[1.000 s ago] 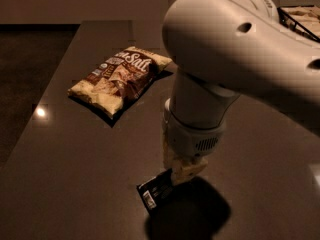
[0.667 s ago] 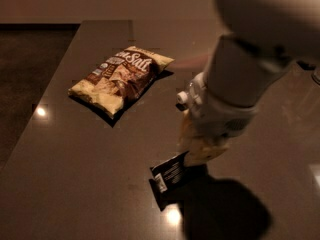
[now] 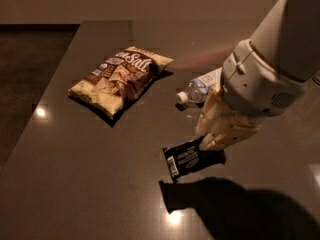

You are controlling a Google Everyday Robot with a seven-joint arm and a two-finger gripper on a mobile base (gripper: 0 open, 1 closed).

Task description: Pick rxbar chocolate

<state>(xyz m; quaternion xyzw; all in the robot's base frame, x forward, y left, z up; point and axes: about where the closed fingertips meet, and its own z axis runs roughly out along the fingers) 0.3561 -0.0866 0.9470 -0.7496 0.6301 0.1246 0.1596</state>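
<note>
Right of the chip bag [image 3: 120, 79] and nearer the camera, the rxbar chocolate [image 3: 192, 159] hangs clear of the dark table [image 3: 75, 174], pinched at its upper right edge by the gripper [image 3: 207, 140]. The cream-coloured fingers [image 3: 206, 118] are closed on the wrapper, which tilts so that the end toward the chip bag sits lower. The bar is a small, flat, black rectangle, much smaller than the chip bag. It has pale lettering across its face and a white barcode patch at the end nearer the chip bag. Its shadow [image 3: 200, 196] falls on the tabletop just below it, apart from the bar itself, and merges with the larger shadow of the arm.

The white arm [image 3: 270, 69] comes down from the upper right, well to the right of the chip bag. A clear plastic water bottle [image 3: 197, 90] lies on its side just right of the chip bag, its cap pointing toward the bag and its far end hidden behind the arm. The chip bag itself is brown and cream and lies flat on the table.
</note>
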